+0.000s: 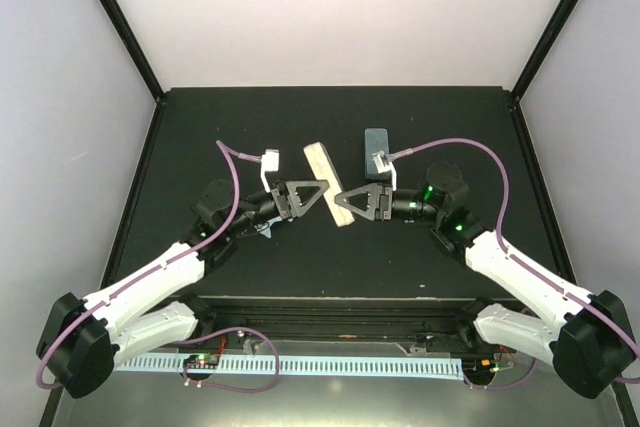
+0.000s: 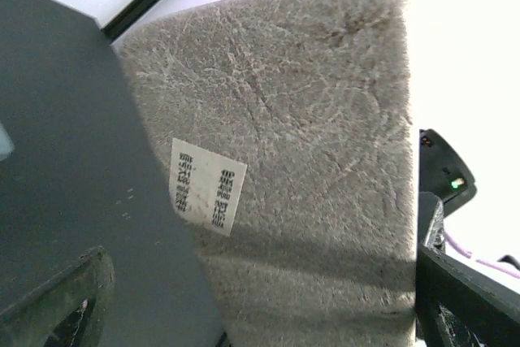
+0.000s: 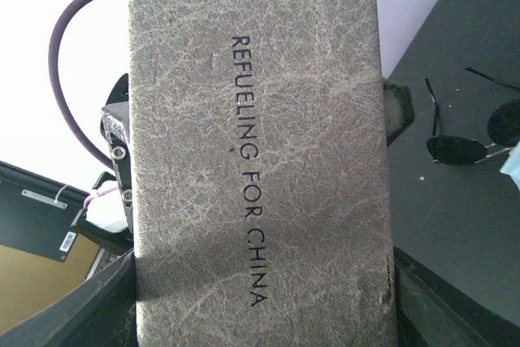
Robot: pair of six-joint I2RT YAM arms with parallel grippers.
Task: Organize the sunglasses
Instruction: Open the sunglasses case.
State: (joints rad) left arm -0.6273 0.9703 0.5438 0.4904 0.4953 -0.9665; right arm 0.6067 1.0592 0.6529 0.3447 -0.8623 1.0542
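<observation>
While the right gripper [image 1: 352, 202] pinches the beige case [image 1: 322, 165] across its width and the left gripper [image 1: 312, 194] stands spread around it, black sunglasses [image 3: 465, 148] lie on the bench [image 1: 200, 137] at 3 o'clock of the case in the right wrist view. Their long axis runs 3-to-9, temples open toward 12, and they are probably nearer the left arm [image 1: 160, 272].

Top view: bright, even overhead light; white back wall [image 1: 340, 7] near blown out, dark worktop [image 1: 250, 117] matte, shadows soft. Left wrist: background overexposed, shadow band across lower beige case [image 2: 292, 119]. Right wrist: case print sharp, lower end shaded; sunglasses [image 3: 467, 148] slightly soft at frame edge.
</observation>
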